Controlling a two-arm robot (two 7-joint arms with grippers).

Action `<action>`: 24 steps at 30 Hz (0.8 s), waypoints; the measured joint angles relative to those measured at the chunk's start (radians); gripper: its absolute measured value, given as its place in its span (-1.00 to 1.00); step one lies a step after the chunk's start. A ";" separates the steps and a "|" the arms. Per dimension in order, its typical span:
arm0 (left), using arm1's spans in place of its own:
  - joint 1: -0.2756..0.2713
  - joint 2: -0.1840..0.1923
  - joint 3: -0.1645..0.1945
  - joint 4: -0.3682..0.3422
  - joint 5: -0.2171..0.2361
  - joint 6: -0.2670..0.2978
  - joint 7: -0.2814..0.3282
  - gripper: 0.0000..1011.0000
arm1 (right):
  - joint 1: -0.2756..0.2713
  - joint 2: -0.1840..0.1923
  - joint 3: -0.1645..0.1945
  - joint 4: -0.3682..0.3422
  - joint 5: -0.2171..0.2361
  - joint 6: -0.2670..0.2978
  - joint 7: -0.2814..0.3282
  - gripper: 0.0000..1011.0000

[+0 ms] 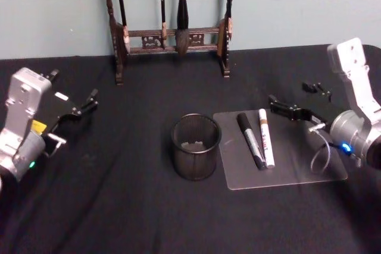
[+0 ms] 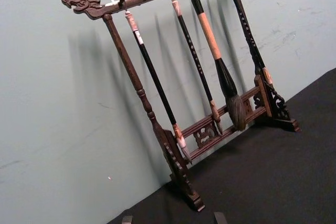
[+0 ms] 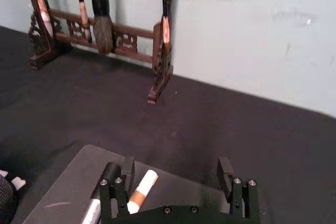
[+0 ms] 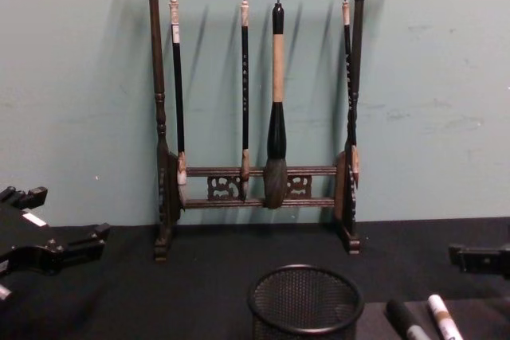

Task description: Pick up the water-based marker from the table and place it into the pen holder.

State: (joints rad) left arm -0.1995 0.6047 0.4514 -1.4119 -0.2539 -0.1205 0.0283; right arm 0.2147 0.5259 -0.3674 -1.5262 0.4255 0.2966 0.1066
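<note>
The mat (image 1: 297, 171) lies nearest on the black cloth (image 1: 119, 212), at the holder's (image 1: 196, 147) 3 o'clock and just beside it. The holder stands upright near the middle of the cloth, its mesh wall dark under a solid rim.

Two markers lie on the mat's left half, side by side, each running from about 11 o'clock to 5 o'clock. The black marker (image 1: 251, 141) is closer to the holder. The white marker (image 1: 266, 138), with a brown band near its far end, lies at its right, and their near ends seem to touch. Which one is water-based I cannot tell.

The right gripper (image 1: 296, 96) hangs at the holder's 2 o'clock, over the mat's far right corner. In the right wrist view its fingers (image 3: 127, 165) stand wide apart with nothing between them — the white marker's far end shows just past one of them.

The left gripper (image 1: 74, 85) sits at the holder's 10 o'clock, well apart from it. Its fingers are also spread, and it grips nothing.

Farthest back, at 12 o'clock, the rack (image 1: 172, 34) stands on the cloth against the pale wall (image 1: 286, 4) — four brushes (image 4: 276, 109) hang from its top bar.
</note>
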 joint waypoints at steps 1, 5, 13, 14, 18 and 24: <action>0.000 0.000 0.000 0.000 0.000 0.000 0.000 0.98 | 0.005 -0.009 0.001 -0.001 0.000 0.029 -0.006 0.98; 0.000 0.000 0.000 0.000 0.000 0.000 0.000 0.98 | 0.018 -0.030 0.000 -0.001 -0.003 0.087 -0.023 0.98; 0.000 0.000 0.000 0.000 0.000 0.000 0.000 0.98 | 0.038 -0.066 -0.006 0.015 -0.024 0.166 -0.038 0.98; 0.000 0.000 0.000 0.000 0.000 0.000 0.000 0.98 | 0.038 -0.066 -0.006 0.015 -0.024 0.166 -0.038 0.98; 0.000 0.000 0.000 0.000 0.000 0.000 0.000 0.98 | 0.046 -0.080 -0.013 0.026 -0.043 0.186 -0.039 0.98; 0.000 0.000 0.000 0.000 0.000 0.000 0.000 0.98 | 0.052 -0.093 -0.022 0.040 -0.069 0.207 -0.038 0.98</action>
State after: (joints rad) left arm -0.1995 0.6047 0.4514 -1.4119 -0.2539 -0.1205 0.0283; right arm 0.2671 0.4325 -0.3896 -1.4859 0.3570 0.5031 0.0688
